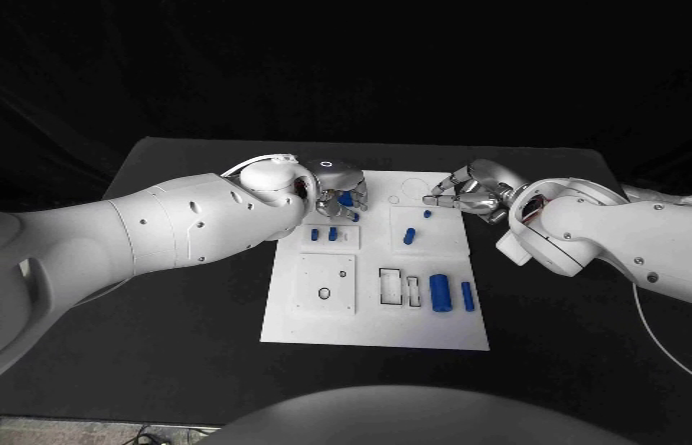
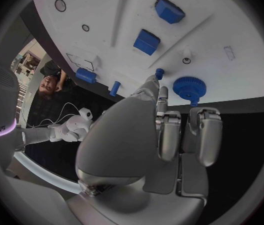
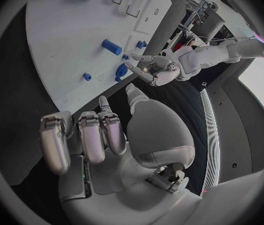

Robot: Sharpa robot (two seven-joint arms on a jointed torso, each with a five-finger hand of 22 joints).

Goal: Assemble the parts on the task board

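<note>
The white task board (image 1: 375, 310) lies mid-table. My left hand (image 1: 335, 190) hovers over its far left corner and has a blue gear (image 2: 189, 87) on the board near its fingertips (image 2: 162, 96); the right wrist view also shows that hand (image 3: 157, 67) near the gear (image 3: 121, 72). A small blue peg (image 2: 159, 73) stands in the board beside the gear. My right hand (image 1: 469, 195) hangs at the board's far right edge, fingers (image 3: 91, 137) curled in with nothing in them. Two blue blocks (image 1: 325, 233) and a short blue piece (image 1: 410, 234) sit mid-board.
Two blue cylinders (image 1: 440, 292) (image 1: 467, 295) lie side by side near the board's right edge, next to outlined rectangular slots (image 1: 392, 286). A square plate with a small ring (image 1: 326, 283) fills the board's near left. Black tabletop (image 1: 577, 335) surrounds the board.
</note>
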